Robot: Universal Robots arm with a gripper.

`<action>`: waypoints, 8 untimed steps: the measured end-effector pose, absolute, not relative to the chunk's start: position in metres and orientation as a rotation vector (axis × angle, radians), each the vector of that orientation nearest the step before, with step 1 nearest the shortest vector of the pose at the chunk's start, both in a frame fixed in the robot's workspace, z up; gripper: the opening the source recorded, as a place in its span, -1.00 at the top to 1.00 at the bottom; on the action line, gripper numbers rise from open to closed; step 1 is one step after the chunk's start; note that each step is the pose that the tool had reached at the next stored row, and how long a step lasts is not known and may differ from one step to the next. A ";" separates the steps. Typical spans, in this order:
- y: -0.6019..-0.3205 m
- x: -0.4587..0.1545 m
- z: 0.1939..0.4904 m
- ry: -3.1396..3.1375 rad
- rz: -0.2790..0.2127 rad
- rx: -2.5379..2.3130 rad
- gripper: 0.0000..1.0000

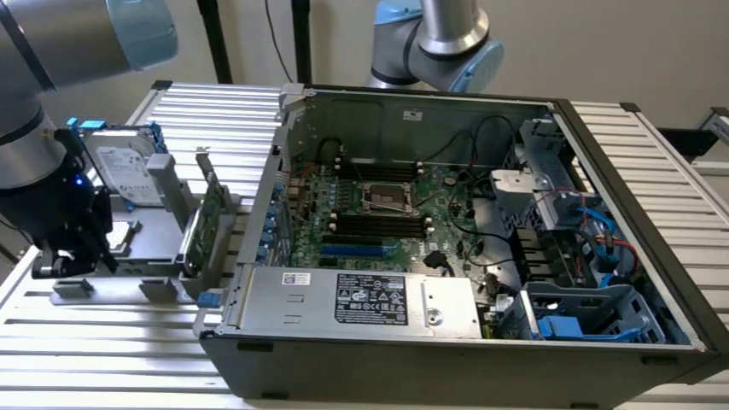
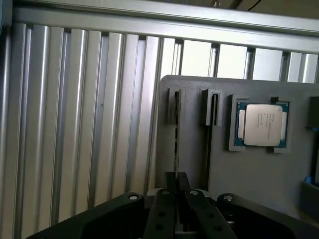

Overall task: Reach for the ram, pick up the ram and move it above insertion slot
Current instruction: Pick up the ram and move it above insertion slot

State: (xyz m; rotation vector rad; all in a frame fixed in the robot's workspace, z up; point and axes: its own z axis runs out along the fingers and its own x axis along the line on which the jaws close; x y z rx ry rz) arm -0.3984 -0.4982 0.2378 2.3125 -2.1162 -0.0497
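At the exterior view's lower left, the claw (image 1: 71, 256) sits low over the grey fixture tray (image 1: 160, 286) on the slatted desk (image 1: 102, 342). In the wrist view's lower centre it looks clenched on the ram (image 2: 176, 139), which hangs edge-on above its tray slot. I judge this the pick-up step. Freeing it called for a straight pull along the guides. Further right, a processor (image 2: 261, 124) lies in its pocket.

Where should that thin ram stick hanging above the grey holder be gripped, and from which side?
The ram hangs on edge from the claw above a narrow slot of the grey holder, with posts flanking one end; its upper edge is in the claw. Probably grip that edge near mid-length, squeezing the two flat faces, coming straight down from above.
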 end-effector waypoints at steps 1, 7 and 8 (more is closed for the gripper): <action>-0.498 -0.398 0.243 -2.116 -0.050 2.312 0.73; -0.498 -0.397 0.270 -2.116 -0.050 2.312 0.73; -0.498 -0.397 0.274 -2.116 -0.050 2.312 0.73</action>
